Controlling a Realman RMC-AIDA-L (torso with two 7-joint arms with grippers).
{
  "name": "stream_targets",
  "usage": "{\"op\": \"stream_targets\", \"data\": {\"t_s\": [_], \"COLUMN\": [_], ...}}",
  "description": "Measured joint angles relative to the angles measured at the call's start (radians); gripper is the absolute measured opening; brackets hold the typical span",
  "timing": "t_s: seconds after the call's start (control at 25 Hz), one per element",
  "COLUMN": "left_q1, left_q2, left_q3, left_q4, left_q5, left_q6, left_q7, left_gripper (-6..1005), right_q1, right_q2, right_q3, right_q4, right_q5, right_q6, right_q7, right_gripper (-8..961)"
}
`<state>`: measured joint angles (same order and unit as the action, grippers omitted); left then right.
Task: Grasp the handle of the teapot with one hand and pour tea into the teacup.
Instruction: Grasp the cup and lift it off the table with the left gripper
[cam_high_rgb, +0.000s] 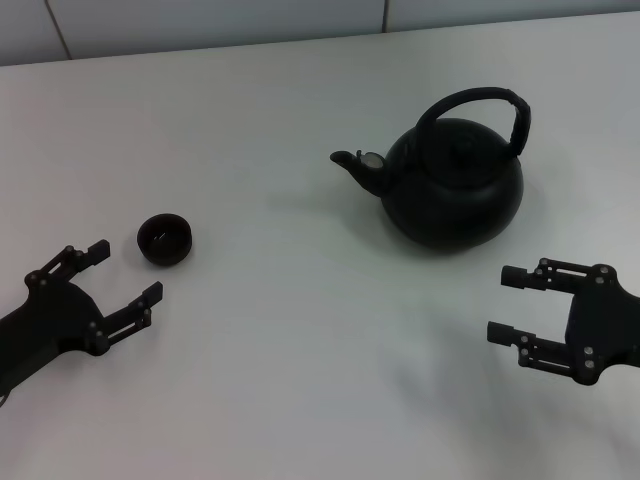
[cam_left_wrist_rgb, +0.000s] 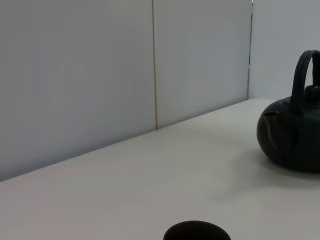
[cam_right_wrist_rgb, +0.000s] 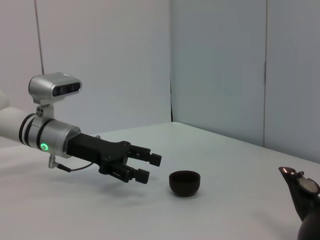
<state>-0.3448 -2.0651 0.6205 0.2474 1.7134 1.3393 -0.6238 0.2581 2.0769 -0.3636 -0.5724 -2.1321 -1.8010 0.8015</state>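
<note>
Your teapot (cam_high_rgb: 455, 185) sits on the table (cam_high_rgb: 300, 340) at about two o'clock in the head view, spout (cam_high_rgb: 355, 165) aimed toward nine o'clock at the teacup (cam_high_rgb: 165, 240), so its long axis runs across the table. The handle (cam_high_rgb: 480, 105) arches upright over the lid, clear for a grasp from above. Your right gripper (cam_high_rgb: 510, 305) waits near five o'clock of the pot, fingers spread wide, holding nothing. Your left gripper (cam_high_rgb: 125, 272), even wider and empty, sits just beside the cup, likely parked.
</note>
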Motion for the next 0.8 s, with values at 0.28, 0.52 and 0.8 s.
{"op": "stream_targets", "data": {"t_s": [0.28,0.52,0.8], "left_q1": [-0.006,-0.033,-0.08], "left_q2": [-0.002,-0.005,-0.007], "left_q3": [-0.001,-0.004,0.003], "left_q4": [0.0,-0.004,-0.019], "left_q5": [-0.004,-0.006,-0.005], "left_q6": [-0.021,-0.073,-0.113], "left_q7": [0.006,0.006,0.003], "left_gripper": [860,860,860], "right_q1": [0.002,0.003,0.004], "right_q2": [0.0,0.001,0.002], "right_q3": [0.0,0.0,0.0], "right_q4": [0.0,0.002,0.003], "right_q5": [0.0,0.0,0.001], "right_q6": [0.0,0.0,-0.001], "right_q7": [0.003,0.004,0.004], "right_gripper": [626,626,626]}}
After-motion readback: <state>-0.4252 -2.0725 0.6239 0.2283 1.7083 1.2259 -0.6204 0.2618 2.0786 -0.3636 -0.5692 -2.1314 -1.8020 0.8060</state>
